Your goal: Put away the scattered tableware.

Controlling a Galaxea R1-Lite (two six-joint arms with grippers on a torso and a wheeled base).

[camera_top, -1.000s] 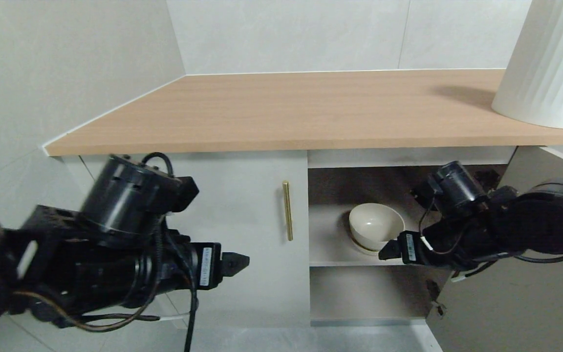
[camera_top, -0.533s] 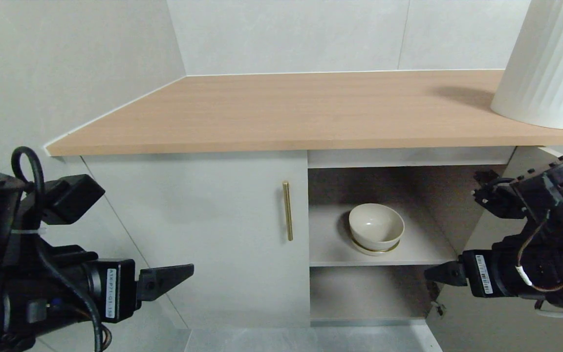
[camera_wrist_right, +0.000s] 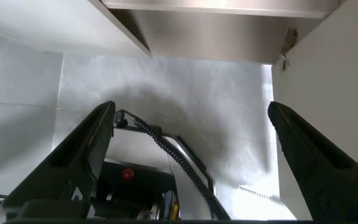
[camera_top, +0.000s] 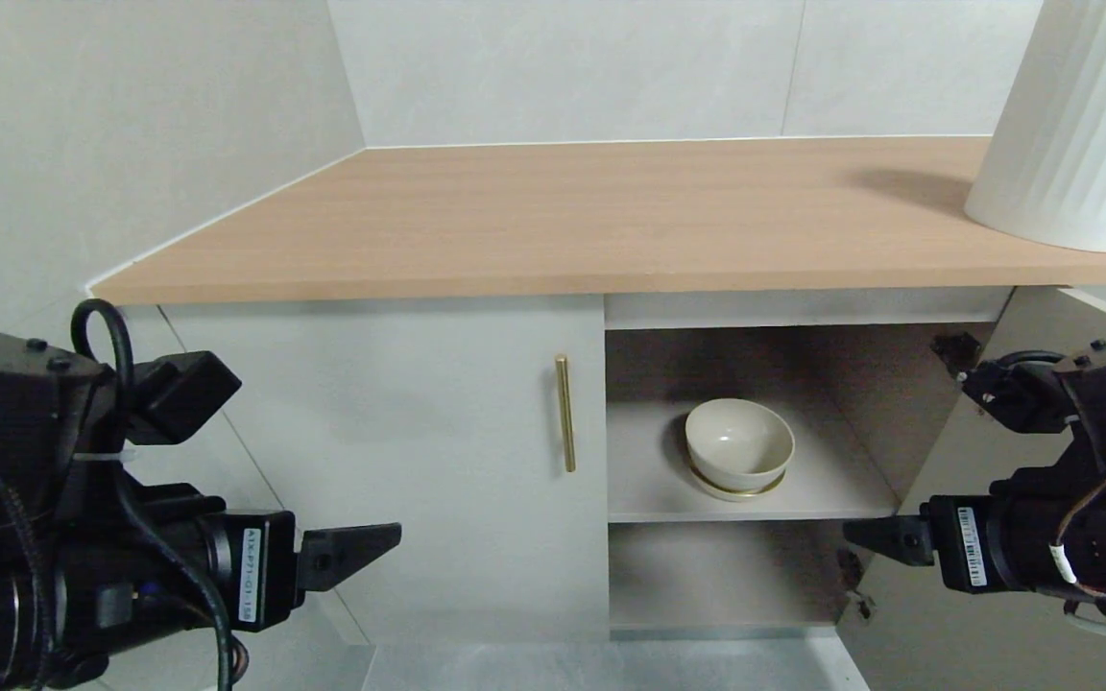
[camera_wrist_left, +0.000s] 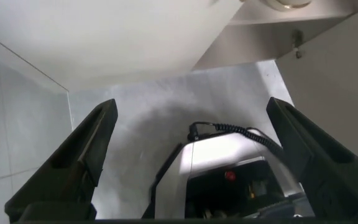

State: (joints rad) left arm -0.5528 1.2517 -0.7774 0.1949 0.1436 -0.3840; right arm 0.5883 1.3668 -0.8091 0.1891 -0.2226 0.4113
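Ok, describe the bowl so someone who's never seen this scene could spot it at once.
Below the wooden countertop, the cabinet is open on its right half, beside a closed door with a brass handle. On the upper shelf inside sits a cream bowl, upright on a gold-rimmed saucer. It is small, round and smooth, unlike the tall ribbed white vessel on the countertop.

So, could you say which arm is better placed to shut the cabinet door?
Probably right: the right end effector hovers beside the open door; the left end effector faces the closed door.
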